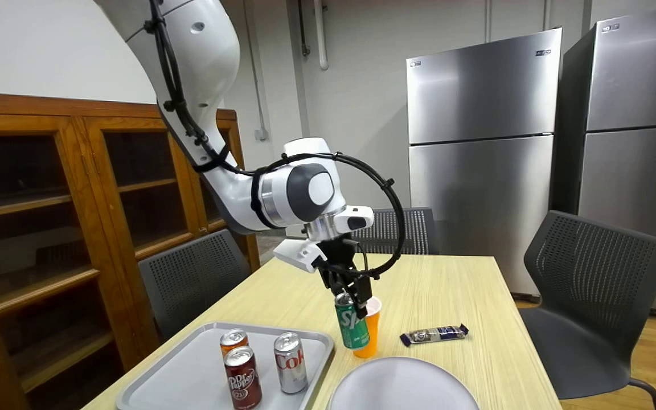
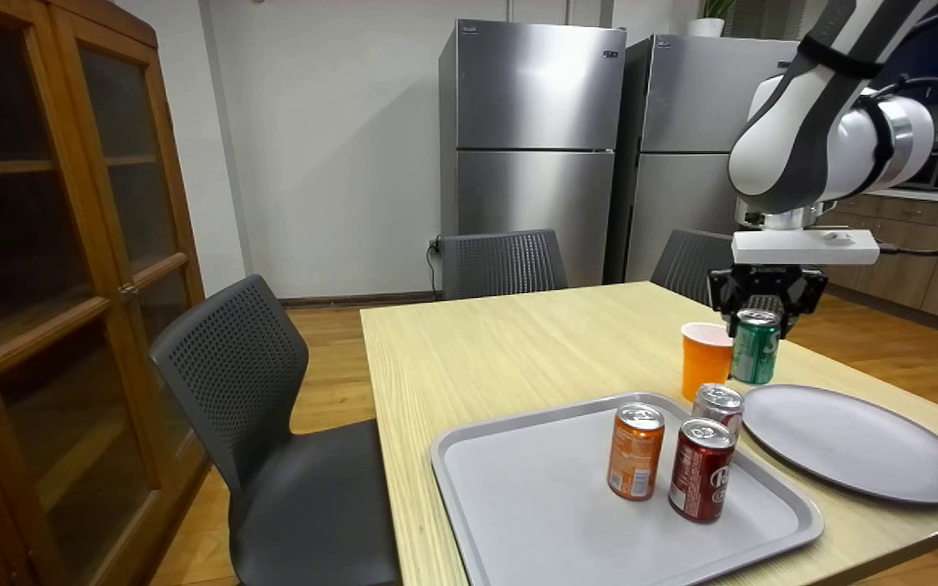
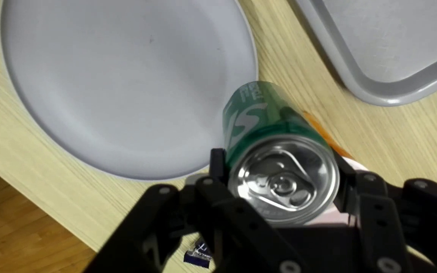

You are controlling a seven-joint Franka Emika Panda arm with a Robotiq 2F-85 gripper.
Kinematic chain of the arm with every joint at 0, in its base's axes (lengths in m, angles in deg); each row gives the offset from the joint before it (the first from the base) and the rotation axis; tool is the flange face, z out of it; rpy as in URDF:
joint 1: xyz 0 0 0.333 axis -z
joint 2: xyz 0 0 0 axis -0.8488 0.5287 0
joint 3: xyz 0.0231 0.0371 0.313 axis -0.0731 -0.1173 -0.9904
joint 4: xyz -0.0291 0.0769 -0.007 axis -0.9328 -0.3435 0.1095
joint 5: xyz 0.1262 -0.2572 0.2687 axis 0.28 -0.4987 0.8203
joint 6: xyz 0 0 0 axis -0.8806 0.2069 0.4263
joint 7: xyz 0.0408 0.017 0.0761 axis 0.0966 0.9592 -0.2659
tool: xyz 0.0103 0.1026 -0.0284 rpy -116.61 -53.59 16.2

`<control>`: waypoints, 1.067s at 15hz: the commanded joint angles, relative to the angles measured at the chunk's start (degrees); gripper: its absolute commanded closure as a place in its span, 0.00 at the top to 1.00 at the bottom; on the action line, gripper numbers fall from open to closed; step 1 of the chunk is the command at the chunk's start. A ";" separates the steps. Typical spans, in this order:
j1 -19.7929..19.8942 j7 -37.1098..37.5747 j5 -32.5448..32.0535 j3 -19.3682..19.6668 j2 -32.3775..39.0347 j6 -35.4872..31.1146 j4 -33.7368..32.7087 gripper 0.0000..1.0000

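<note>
- The tool (image 3: 280, 170) grasps the green can (image 1: 352, 323); in the wrist view its fingers (image 3: 217, 163) press on both sides, close to the can's top.
- The green can hangs nearly upright, lid up, and its base looks raised off the desk (image 2: 518, 346).
- It is between the cup (image 2: 705, 362) and the plate (image 2: 860, 443), just beside the cup; whether the two touch, I cannot tell.
- The cup, orange outside and pale inside, stands upright on the desk.
- The plate, round and grey, lies flat on the desk; in the wrist view the green can hides part of its edge.
- The bar (image 1: 434, 335), in a dark blue and silver wrapper, lies on the desk near the cup.
- The tray (image 2: 550, 496), grey with rounded corners, lies near the plate, a strip of desk showing between them in the wrist view.
- On the tray stand three upright cans: the orange can (image 2: 636, 452), the dark red can (image 2: 702, 470) and the silver can (image 1: 290, 364), which is nearest to the green can.
- Chairs (image 1: 584, 302) surround the desk; beyond are fridges (image 1: 480, 193) and a wooden cabinet (image 1: 91, 188).
</note>
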 commanded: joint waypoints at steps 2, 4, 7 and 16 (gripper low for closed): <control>0.91 -1.77 -0.72 1.22 -2.23 1.93 1.27 0.38; 0.72 -1.53 -1.16 1.79 -2.46 1.92 1.78 0.38; 0.63 -0.70 -1.22 2.46 -2.45 2.09 1.93 0.38; 2.67 -0.66 0.32 4.41 -0.53 3.00 0.61 0.38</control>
